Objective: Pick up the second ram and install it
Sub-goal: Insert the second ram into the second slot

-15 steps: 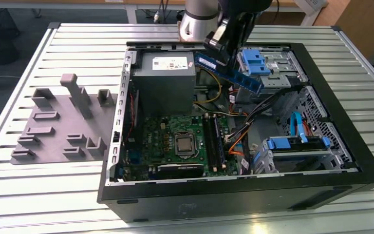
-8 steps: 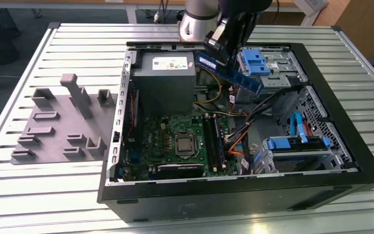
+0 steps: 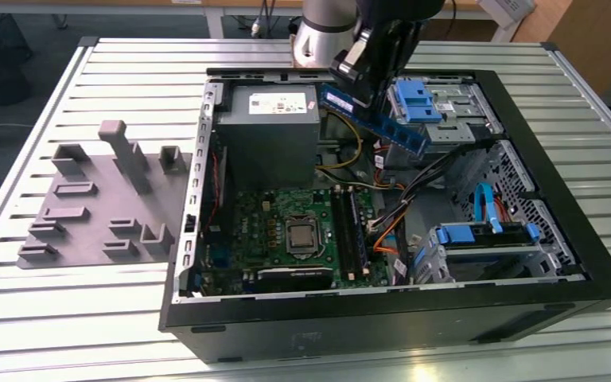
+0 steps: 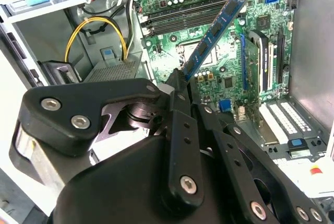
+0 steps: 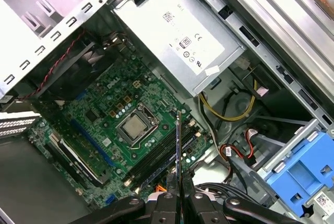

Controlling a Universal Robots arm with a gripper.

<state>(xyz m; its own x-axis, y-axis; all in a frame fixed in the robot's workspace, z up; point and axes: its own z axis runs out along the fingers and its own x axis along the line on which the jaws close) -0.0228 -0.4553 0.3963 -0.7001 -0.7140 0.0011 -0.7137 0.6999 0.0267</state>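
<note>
While the gripper (image 3: 361, 83) hangs over the open computer case (image 3: 560, 263) in the upper middle of the exterior view, its fingers are clamped near the middle of the second ram (image 3: 375, 119), and the blue stick juts out tilted, in the air, well above the motherboard (image 3: 274, 231). In the second wrist view the ram (image 4: 215, 31) runs from the fingertips (image 4: 175, 80) toward the upper right of the frame; in the first wrist view it appears edge-on as a thin dark line (image 5: 178, 145) rising from the bottom centre.

The main risk, as I judge it, is alignment — held near its middle and angled, the stick could meet the RAM slots (image 3: 346, 231) skewed, catch an edge, or twist in the grip if pressed down unevenly. One slot already seems to hold a module, so crowding beside it is likely.

Around it: the grey power supply (image 3: 266, 131) sits just to the exterior view's left of the gripper, yellow cables (image 3: 355, 151) loop between it and the slots, and the blue drive bracket (image 3: 425, 103) stands close on the right. The CPU socket (image 3: 301, 235) lies beside the slots. The grey holder tray (image 3: 99, 199) rests on the table outside the case, at the frame's left.
</note>
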